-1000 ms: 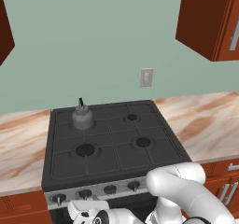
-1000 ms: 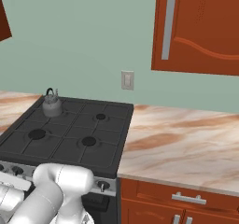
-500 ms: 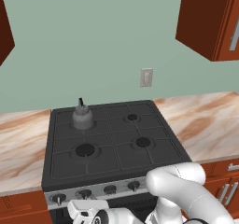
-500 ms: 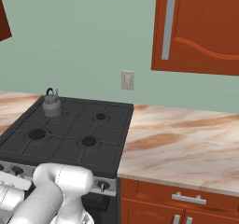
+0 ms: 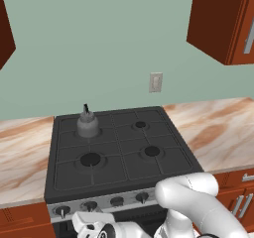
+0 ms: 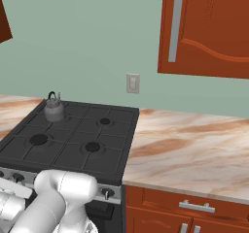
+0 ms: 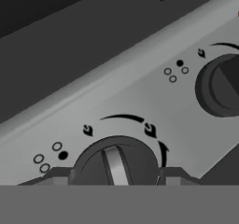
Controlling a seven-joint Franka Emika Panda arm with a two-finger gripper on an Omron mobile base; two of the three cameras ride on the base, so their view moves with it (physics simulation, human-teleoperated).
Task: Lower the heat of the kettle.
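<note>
While the small squat grey metal kettle (image 5: 88, 125) with its thin black upright handle sat on the back-left burner of the black gas stove (image 5: 119, 148), the two-finger gripper (image 7: 116, 177) was down at the grey control panel (image 7: 140, 106) along the stove's front. Its dark fingertips (image 7: 51, 175) stood spread to either side of a round dark knob (image 7: 116, 164) with a pale stripe, seemingly bracketing it for a turn; whether they pressed on it I could not tell. Further right sat a second dark knob (image 7: 220, 85), untouched. Judging by the dot marks beside it, the bracketed knob was probably the kettle burner's, which would explain the hand's low reach.
</note>
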